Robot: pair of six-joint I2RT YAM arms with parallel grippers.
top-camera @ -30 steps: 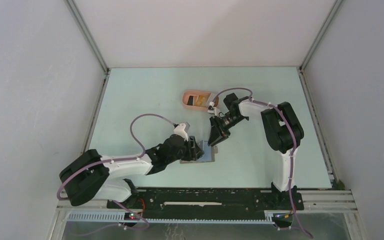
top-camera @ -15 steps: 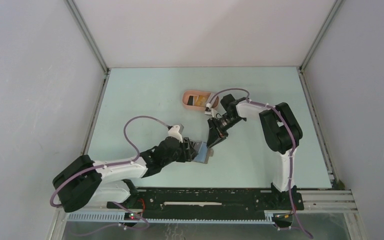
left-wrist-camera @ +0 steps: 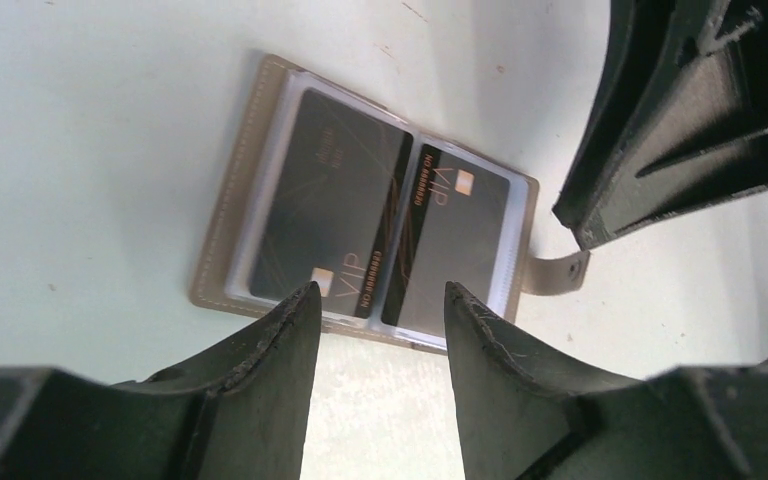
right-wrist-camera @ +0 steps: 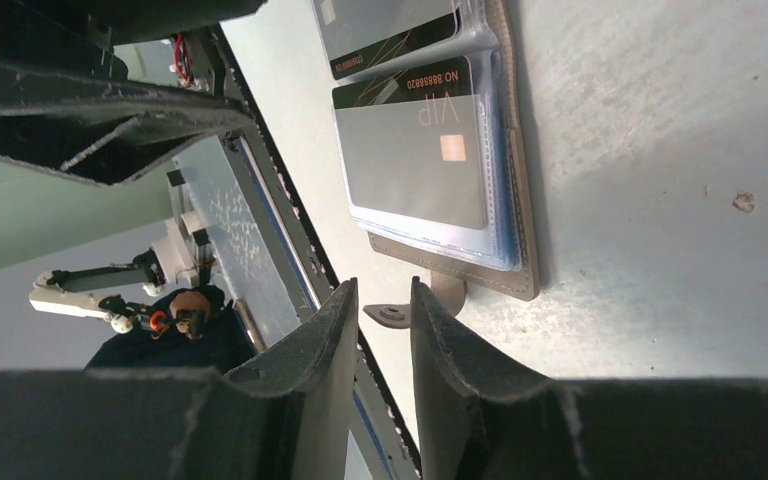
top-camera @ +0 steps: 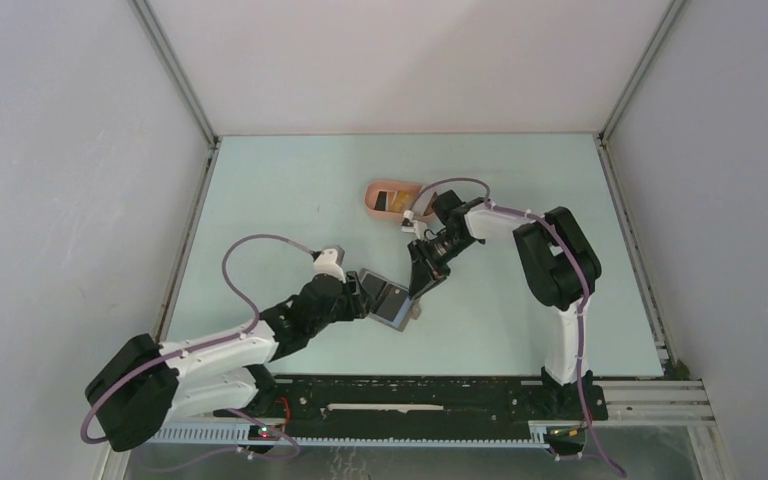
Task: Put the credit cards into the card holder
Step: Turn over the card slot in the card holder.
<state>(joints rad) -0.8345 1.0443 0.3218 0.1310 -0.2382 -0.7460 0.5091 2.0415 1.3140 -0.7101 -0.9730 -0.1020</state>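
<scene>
The grey card holder (top-camera: 393, 304) lies open and flat on the table. Two dark credit cards (left-wrist-camera: 340, 205) marked VIP sit side by side in its clear sleeves, also seen in the right wrist view (right-wrist-camera: 415, 165). Its strap with the snap (right-wrist-camera: 400, 312) sticks out from one edge. My left gripper (left-wrist-camera: 380, 295) is open and empty, just off the holder's long edge. My right gripper (right-wrist-camera: 382, 290) hovers by the strap, its jaws a narrow gap apart with nothing between them. More credit cards (top-camera: 392, 201), black and orange-yellow, lie in the pink tray.
The salmon-pink oval tray (top-camera: 376, 190) stands behind the right gripper, toward the table's middle back. The two grippers (top-camera: 422, 282) are close together over the holder. White walls enclose the table on three sides.
My left gripper has drawn back to the left. The card holder, earlier under it, now lies open showing the dark cards. The right gripper has shifted slightly left and its jaws have narrowed.
</scene>
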